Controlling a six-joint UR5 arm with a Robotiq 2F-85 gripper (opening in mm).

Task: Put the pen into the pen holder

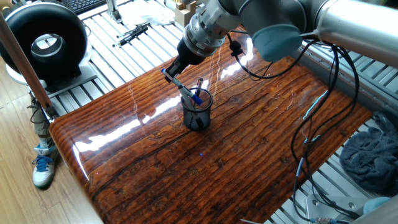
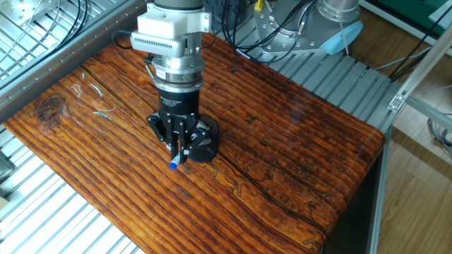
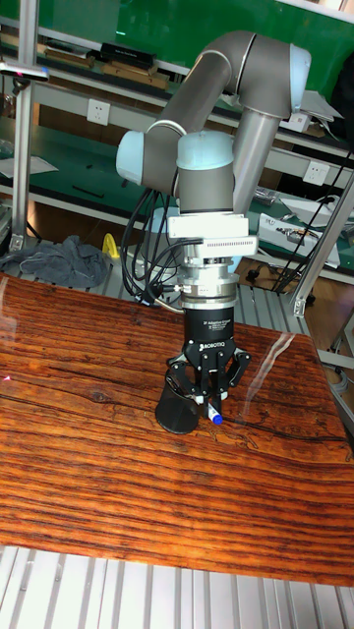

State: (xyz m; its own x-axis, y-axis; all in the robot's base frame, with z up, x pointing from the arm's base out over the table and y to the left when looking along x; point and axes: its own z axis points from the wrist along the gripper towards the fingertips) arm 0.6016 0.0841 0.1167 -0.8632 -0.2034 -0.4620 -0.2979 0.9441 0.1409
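Observation:
The pen holder (image 1: 198, 115) is a small black mesh cup on the wooden table (image 1: 249, 155); it also shows as the cup (image 2: 203, 144) and the cup (image 3: 180, 405). My gripper (image 1: 170, 72) is shut on the pen (image 1: 184, 88), which slants down toward the cup. In this view the pen's blue end sits at the cup's rim. In the other fixed view the gripper (image 2: 179, 145) hangs over the cup's left side, and the pen's blue tip (image 2: 173, 165) shows just beside the cup. Whether the tip is inside, I cannot tell. The tall view shows the gripper (image 3: 206, 385) and the blue tip (image 3: 215, 418).
Another dark pen (image 1: 199, 83) stands in the cup. A round black device (image 1: 46, 43) and a black jointed tool (image 1: 132, 33) lie off the table's far left. Cables (image 1: 311, 124) hang at the right, near a grey cloth (image 1: 373, 155).

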